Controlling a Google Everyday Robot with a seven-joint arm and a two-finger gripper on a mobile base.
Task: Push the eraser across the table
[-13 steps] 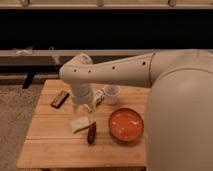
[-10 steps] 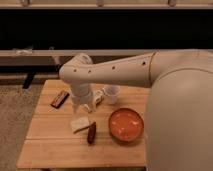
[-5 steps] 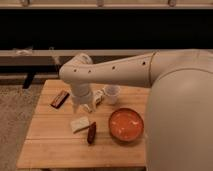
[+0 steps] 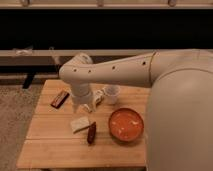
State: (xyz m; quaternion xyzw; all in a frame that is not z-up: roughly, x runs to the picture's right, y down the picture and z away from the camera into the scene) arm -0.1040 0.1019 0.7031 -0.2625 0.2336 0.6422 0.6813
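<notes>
Though apart, eraser point(image 4: 59, 99) beside claw point(image 4: 84, 106).

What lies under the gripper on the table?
The gripper hangs over the table, between the eraser and the cup. A beige block lies just in front of it. The spot directly beneath is covered by the gripper itself.

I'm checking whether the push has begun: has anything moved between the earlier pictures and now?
Nothing visibly changed. The gripper hangs well above the table, between the eraser and the white cup, not touching the eraser. The eraser, cup, beige block, brown oblong and orange bowl all lie where they were.
</notes>
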